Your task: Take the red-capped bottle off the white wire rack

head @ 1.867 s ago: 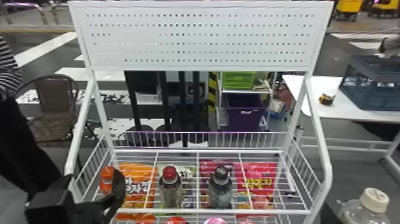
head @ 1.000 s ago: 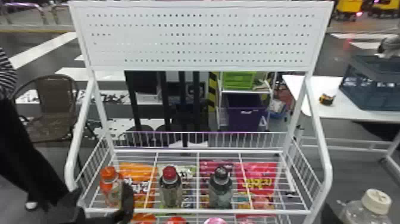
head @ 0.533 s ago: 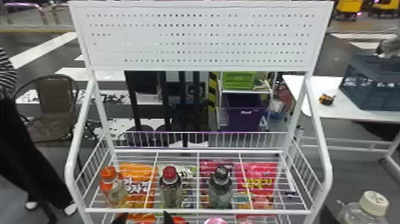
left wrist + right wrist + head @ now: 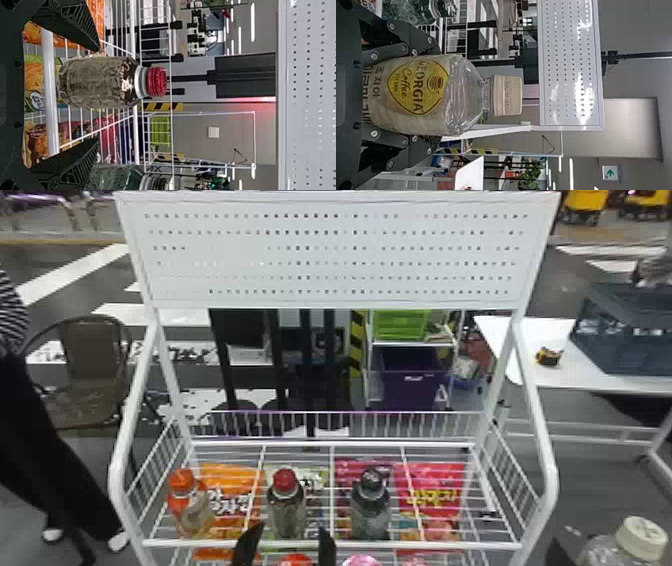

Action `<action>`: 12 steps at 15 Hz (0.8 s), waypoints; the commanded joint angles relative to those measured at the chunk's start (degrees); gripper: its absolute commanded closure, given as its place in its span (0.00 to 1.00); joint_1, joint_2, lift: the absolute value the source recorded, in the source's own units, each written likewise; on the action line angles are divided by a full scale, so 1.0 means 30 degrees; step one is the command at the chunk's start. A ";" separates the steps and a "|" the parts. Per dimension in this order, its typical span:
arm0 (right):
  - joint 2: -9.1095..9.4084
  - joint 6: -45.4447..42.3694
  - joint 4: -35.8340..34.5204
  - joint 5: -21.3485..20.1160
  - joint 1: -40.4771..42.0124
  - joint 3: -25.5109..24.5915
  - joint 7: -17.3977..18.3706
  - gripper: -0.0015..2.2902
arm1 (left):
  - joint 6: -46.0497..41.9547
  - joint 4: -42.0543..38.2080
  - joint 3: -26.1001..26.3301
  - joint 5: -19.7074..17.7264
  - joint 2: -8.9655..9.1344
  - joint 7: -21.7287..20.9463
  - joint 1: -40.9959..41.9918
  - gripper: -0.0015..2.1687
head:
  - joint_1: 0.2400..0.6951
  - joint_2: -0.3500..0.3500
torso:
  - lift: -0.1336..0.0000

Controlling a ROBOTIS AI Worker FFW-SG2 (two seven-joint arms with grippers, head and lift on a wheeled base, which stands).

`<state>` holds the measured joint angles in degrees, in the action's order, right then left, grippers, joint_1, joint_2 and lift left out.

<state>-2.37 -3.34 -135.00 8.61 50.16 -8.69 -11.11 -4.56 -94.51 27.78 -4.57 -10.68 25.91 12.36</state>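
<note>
Lining up the left tool (image 4: pixel 98 94) for the grasp seems to be the step in hand. Its two fingers are apart, with nothing clamped, at the robot's side of the red-capped bottle (image 4: pixel 286 510). This bottle stands upright on the white wire rack (image 4: pixel 332 544), near the front rail, between its two neighbours. The gap looks smaller at the robot's left finger (so a slight correction to the left may help, I think). Next, the tool should advance until the fingers pass both sides of the body, close on it, and only then raise it above the rail. Too wide an approach could push a neighbour.

The right tool (image 4: pixel 435 97) is clamped on a cream-capped bottle (image 4: pixel 466 95), outside the rack at the robot's right; it should simply keep this hold.

Counting now: there is one rack, and three bottles stand on its shelf, namely one orange-capped bottle (image 4: pixel 190 510), the red-capped one, and one dark-capped bottle (image 4: pixel 371 510). With the clamped one, this makes four bottles. Four snack packets (image 4: pixel 434 490) show through the wires; how many things are lower down, I cannot tell.
</note>
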 commanded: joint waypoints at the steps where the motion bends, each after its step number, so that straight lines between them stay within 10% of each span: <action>1: 0.0000 -0.0189 -0.0030 0.0030 0.0125 -0.0093 -0.0018 0.62 | -0.0016 0.1210 0.0027 -0.0087 0.0163 -0.0024 -0.1014 0.04 | 0.57 0.50 | 1.00; 10: 0.0029 -0.1126 -0.0030 0.0645 0.0593 -0.0855 -0.0165 0.62 | -0.0133 0.4462 -0.0325 -0.0556 0.0602 -0.0376 -0.3797 0.04 | 0.57 0.50 | 1.00; 11: 0.0000 -0.1244 -0.0030 0.0762 0.0623 -0.0913 -0.0165 0.62 | -0.0133 0.4492 -0.0325 -0.0791 0.0632 -0.0640 -0.3885 0.12 | 0.57 0.50 | 1.00; 12: 0.0029 -0.1244 0.0000 0.0762 0.0652 -0.0913 -0.0165 0.62 | -0.0075 0.4345 -0.0354 -0.1084 0.0602 -0.0991 -0.3885 0.42 | 0.57 0.50 | 1.00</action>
<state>-2.34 -6.84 -135.10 10.70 51.97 -11.28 -11.60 -4.94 -81.34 26.80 -6.88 -8.85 23.59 0.97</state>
